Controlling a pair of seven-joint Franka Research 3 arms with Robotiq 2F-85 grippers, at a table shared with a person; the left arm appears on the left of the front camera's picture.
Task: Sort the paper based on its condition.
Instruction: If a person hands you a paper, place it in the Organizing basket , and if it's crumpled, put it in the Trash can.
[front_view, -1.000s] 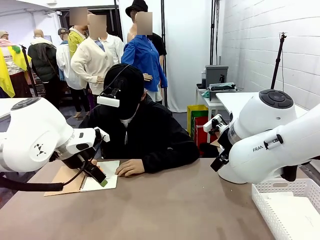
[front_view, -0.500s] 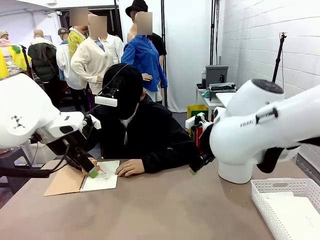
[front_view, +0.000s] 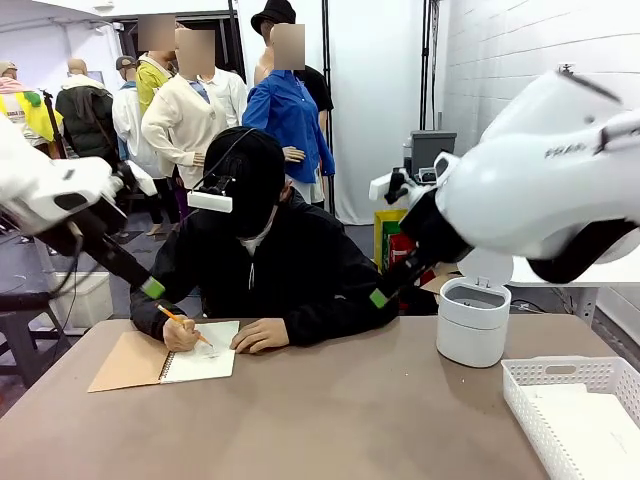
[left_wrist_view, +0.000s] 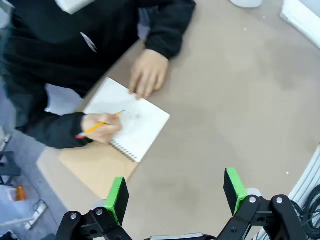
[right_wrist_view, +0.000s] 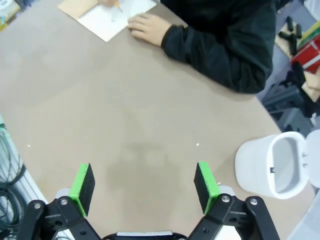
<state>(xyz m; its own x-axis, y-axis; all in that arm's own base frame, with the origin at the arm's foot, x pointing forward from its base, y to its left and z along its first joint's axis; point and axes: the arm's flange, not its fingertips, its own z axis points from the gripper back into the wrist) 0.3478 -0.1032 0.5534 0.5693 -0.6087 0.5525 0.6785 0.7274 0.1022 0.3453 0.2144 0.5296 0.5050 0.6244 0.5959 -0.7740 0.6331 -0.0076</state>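
Loose white paper lies in the basket at the right; the white page under the person's hands belongs to the spiral notebook (front_view: 200, 362) (left_wrist_view: 132, 120) (right_wrist_view: 107, 15). The person writes on it with a pencil (front_view: 185, 328), the other hand (front_view: 260, 335) resting at the page's edge. My left gripper (front_view: 150, 288) (left_wrist_view: 175, 192) hangs open high above the table, up and left of the notebook, nothing between its fingers. My right gripper (front_view: 378, 297) (right_wrist_view: 145, 185) is open too, in the air over bare tabletop near the person's elbow.
A white bin (front_view: 472, 320) (right_wrist_view: 272, 167) with its lid up stands at the right back of the brown table (front_view: 340, 420). A white lattice basket (front_view: 570, 375) (left_wrist_view: 302, 15) sits at the front right corner. Loose white paper lies inside it.
Both arms have lifted. The left gripper rose from just above the notebook, up and to the left. The right arm swung upward, uncovering the white bin behind it.
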